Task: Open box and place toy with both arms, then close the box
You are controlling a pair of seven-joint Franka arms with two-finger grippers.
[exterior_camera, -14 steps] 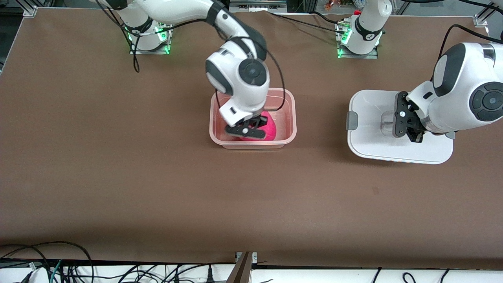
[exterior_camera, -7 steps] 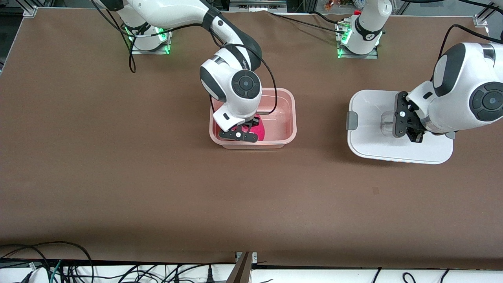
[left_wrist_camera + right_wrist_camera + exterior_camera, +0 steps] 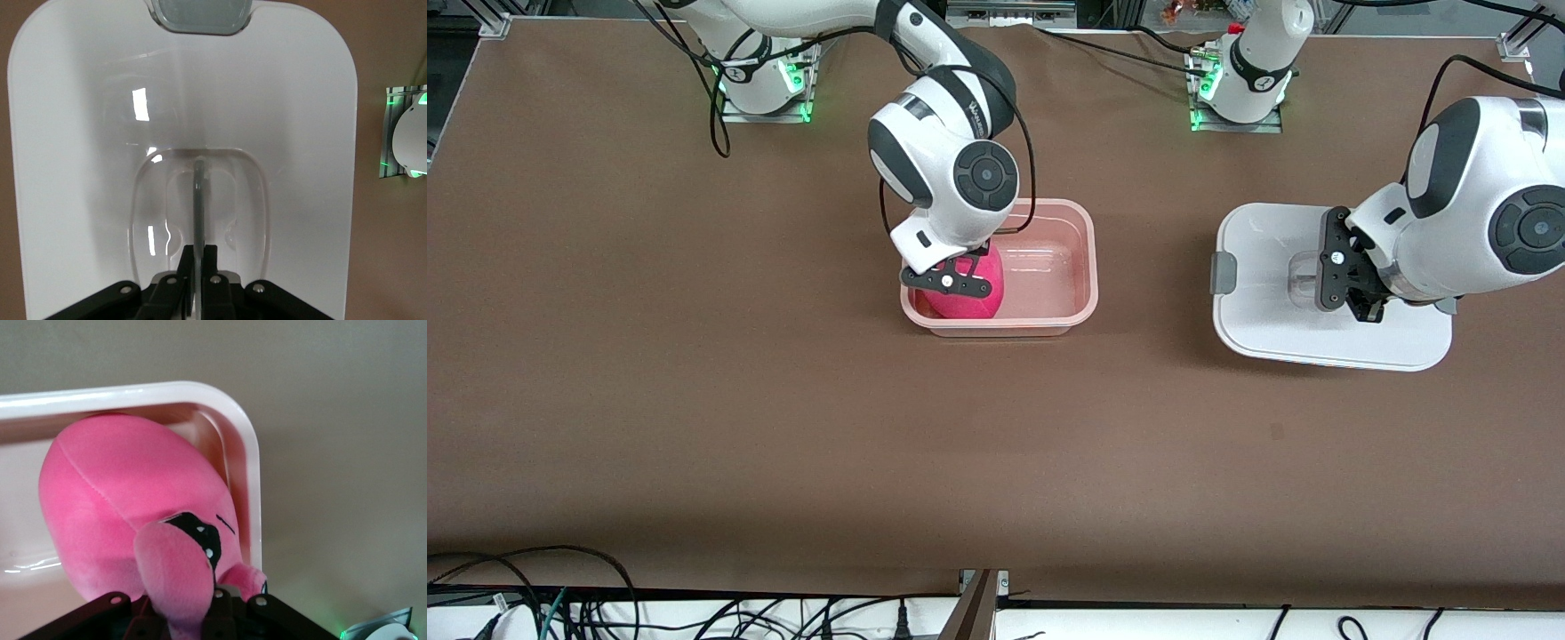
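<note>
Two arms were busy at once, each with its jaws pinched tight on something. The right gripper (image 3: 947, 283) hung over the corner of the box (image 3: 1076, 267) that lay toward the right arm's end of the table and nearer the front camera, and it held the toy (image 3: 965, 298) by one of its stubby limbs, as the right wrist view made plain: the pink limb ran straight down between the jaws (image 3: 193, 613), while the soft body (image 3: 127, 520) hung pressed close against the rounded corner of the tub (image 3: 248, 473). The toy seemed low inside the walls, though I could not tell whether it touched the floor of the box. The lid (image 3: 1263, 267) hung in the air above the table (image 3: 694, 400), well apart from the box, toward the left arm's end, and the left gripper (image 3: 1352, 284) sat closed on the thin upright fin of the clear handle (image 3: 197, 220) in the lid's middle, waiting. To my eye the step in hand was setting the toy down, and doing it well would have meant sliding it a little toward the middle of the tub before letting go, since a plush body leaning on the rim might bulge over the edge and foul the lid. I would have lowered it until the body sagged, then spread the jaws and risen straight up so the limb did not snag.
</note>
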